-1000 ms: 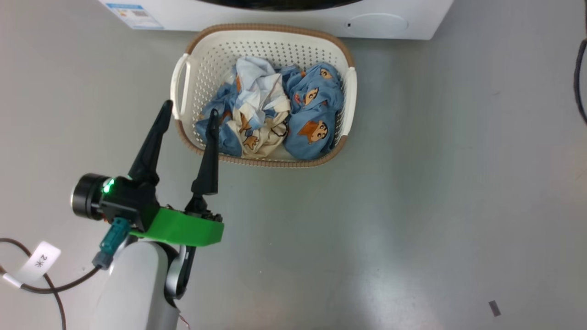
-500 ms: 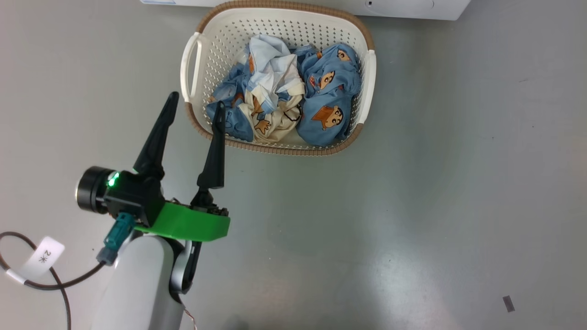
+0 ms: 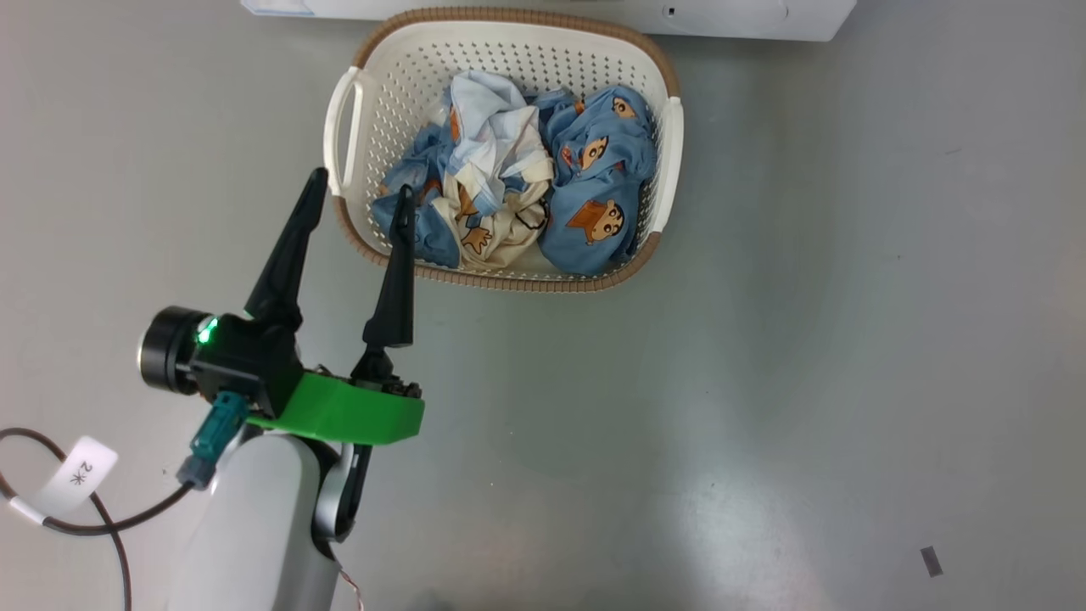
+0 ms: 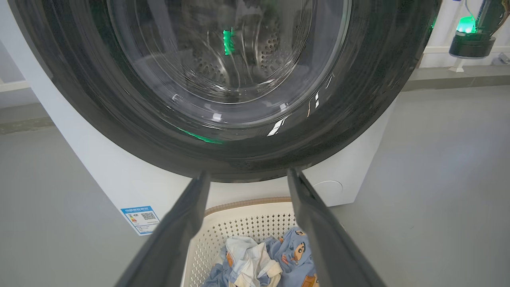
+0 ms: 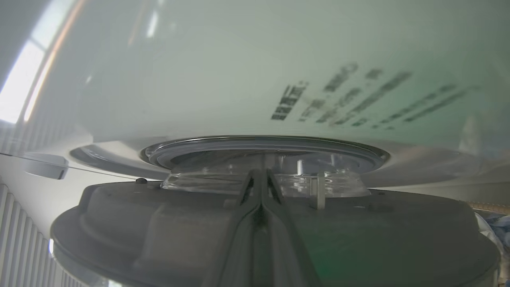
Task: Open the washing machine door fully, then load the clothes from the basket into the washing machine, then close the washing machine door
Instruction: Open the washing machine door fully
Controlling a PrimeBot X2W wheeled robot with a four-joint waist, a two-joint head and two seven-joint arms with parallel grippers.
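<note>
Rising from the lower left of the head view, the left end effector [image 3: 361, 185] held its two dark fingers wide apart with nothing between them. One tip lay outside the left handle of the basket [image 3: 509, 283] and the other over its near-left corner; whether either touched could not be told. One cable [image 3: 51, 522] with one white tag curled beside the pale forearm.

One basket stood on the smooth grey floor [image 3: 764, 382], and inside it lay one crumpled bundle of clothes [image 3: 509, 195], blue cloth with orange-brown figures around a cream and white piece. Just past the basket's far rim ran the white base of the one washing machine [image 3: 594, 13].

From the left wrist, the same spread fingers framed the far end of the basket [image 4: 247, 217] and the clothes [image 4: 275, 259]. Beyond them rose the washing machine [image 4: 99, 175], with one blue sticker [image 4: 140, 219] at its lower left corner and one round cap [image 4: 326, 187] at the lower right. The door [image 4: 99, 99], a single black ring round clear glass, faced the camera with the steel drum visible through it; how far it stood open could not be told. The head view showed only the lowest strip of that front. Far off at the upper right, one dark device [image 4: 470, 34] glowed green by a pale wall.

The right end effector [image 5: 261, 177] had its two fingers pressed together, lying along a grey round panel toward a clear bowl, seemingly the door's inner side, below a white surface with blurred print.
</note>
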